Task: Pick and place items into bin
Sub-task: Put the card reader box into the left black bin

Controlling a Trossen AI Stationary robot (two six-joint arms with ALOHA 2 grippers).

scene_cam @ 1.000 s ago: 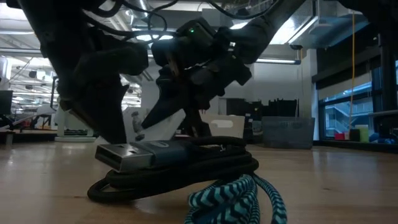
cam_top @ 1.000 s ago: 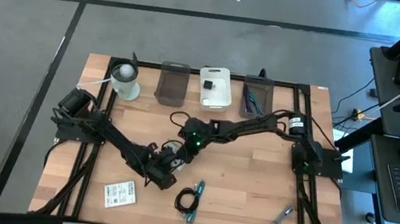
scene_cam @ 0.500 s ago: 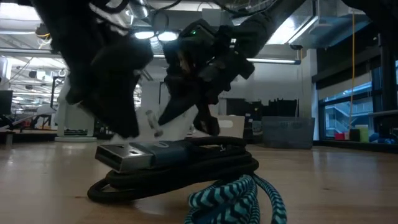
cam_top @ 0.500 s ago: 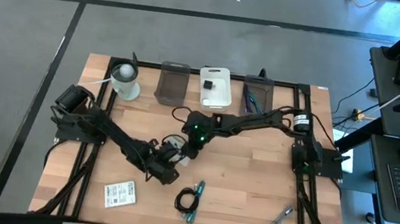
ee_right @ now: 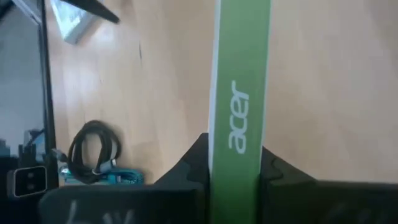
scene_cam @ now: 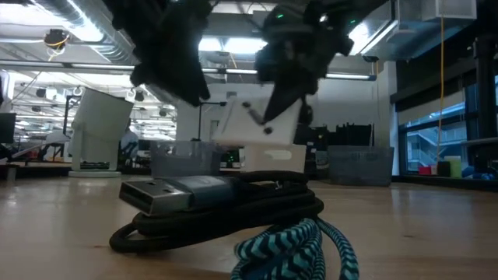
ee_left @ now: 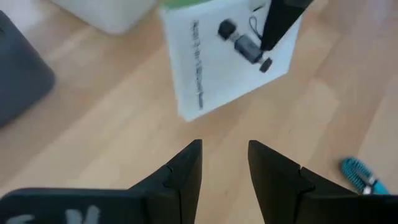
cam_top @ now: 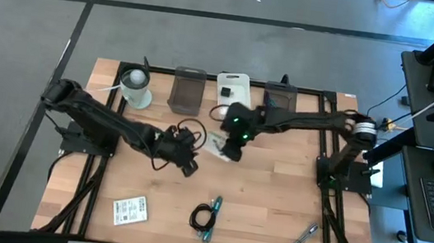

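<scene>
My right gripper (cam_top: 229,146) is shut on a flat white box (cam_top: 214,144) with a green "acer" edge (ee_right: 239,74), above the middle of the table. The low view shows the box (scene_cam: 247,123) in the air. My left gripper (cam_top: 187,161) hovers just left of it, open (ee_left: 225,158), with nothing between its fingers; the box's printed face (ee_left: 217,62) is ahead of it. On the table's near part lie a black coiled cable with a teal braided one (cam_top: 205,215), a white card (cam_top: 130,209) and a silver metal piece (cam_top: 302,238). My right gripper pinches the box between its two fingers, one on each broad face, at the green edge (ee_right: 239,140). One finger (ee_left: 280,25) lies on the printed face. The fingers slant down from the table's far right. The box hangs tilted, clear of the table.
Along the far edge stand a white cup with a ball (cam_top: 136,87), a grey bin (cam_top: 187,90), a white bin (cam_top: 233,94) and a dark bin (cam_top: 279,103). Bare wood lies right of the middle (cam_top: 293,181).
My right gripper has risen and gone toward the far right, toward the bins, carrying the box from table height up into the air. My left gripper, which was close against the box, has also risen and now stands apart from it.
</scene>
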